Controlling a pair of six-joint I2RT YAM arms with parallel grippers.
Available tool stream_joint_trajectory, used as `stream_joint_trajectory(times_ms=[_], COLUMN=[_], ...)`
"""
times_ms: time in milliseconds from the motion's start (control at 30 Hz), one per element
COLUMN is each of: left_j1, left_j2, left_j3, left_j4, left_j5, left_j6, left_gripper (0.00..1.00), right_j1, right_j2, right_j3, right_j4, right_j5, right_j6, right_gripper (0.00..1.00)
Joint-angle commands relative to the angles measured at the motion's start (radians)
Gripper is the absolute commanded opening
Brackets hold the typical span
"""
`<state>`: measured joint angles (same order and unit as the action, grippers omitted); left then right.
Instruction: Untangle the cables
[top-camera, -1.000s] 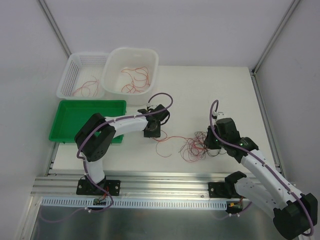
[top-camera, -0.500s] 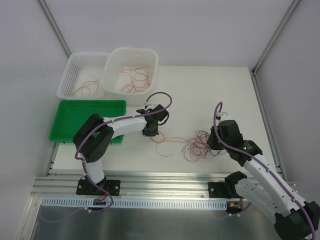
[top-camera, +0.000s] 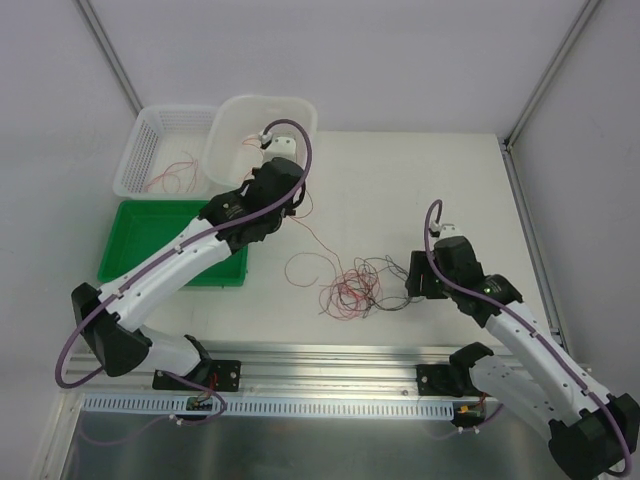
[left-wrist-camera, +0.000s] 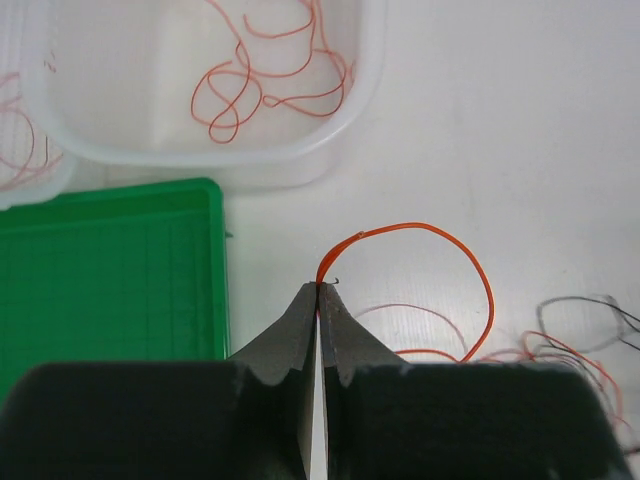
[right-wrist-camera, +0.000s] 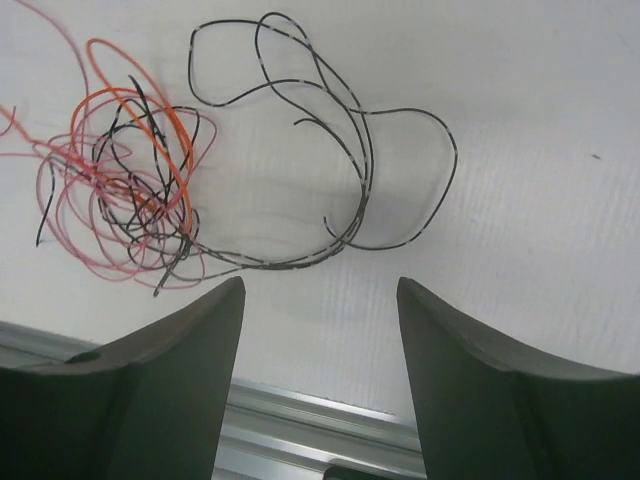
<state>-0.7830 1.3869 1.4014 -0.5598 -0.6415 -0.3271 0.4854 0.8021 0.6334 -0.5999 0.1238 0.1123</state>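
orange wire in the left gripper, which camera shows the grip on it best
Left wrist: the left gripper is shut on the orange wire at its end, the loop sharp and close. Top external shows only a hair-thin line leaving the gripper. Right wrist shows the tangle, not the grip.

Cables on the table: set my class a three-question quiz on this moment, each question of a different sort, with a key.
1. True or false: the left fingers are shut on an orange cable.
2. Where does the tangle of cables lie? A in the clear tub; B on the table between the two arms; C in the green tray.
3. Fill in: the right fingers stand ___, holding nothing, near loops of black cable.
Key: 1 true; 2 B; 3 open.
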Motion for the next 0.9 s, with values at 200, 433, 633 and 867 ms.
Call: stream_joint_trajectory(times_ms=[200, 433, 633, 867], left_j1=[-0.101, -0.101, -0.101, -0.099], left_j2=[-0.063, -0.104, -0.135, -0.138], left_j3=[0.099, 0.127, 0.107, 0.091], left_j4=[-0.028, -0.034, -0.038, -0.048], left_j5=[0.003, 0.009, -0.021, -0.078], left_j6=[0.119, 0.112, 0.118, 0.117], left_gripper=[0.0, 0.0, 0.0, 0.0], right_j1=[0.134, 0.295, 0.308, 0.311], right_j2=[0.156, 0.36, 0.485, 0.581], right_j3=[0.163, 0.189, 0.132, 0.089], right_j4=[0.216, 0.348, 0.446, 0.549], right_j5=[-0.236, -0.132, -0.046, -0.061], right_j6=[0.027, 0.084, 0.142, 0.187], right_gripper=[0.7, 0.69, 0.63, 0.49])
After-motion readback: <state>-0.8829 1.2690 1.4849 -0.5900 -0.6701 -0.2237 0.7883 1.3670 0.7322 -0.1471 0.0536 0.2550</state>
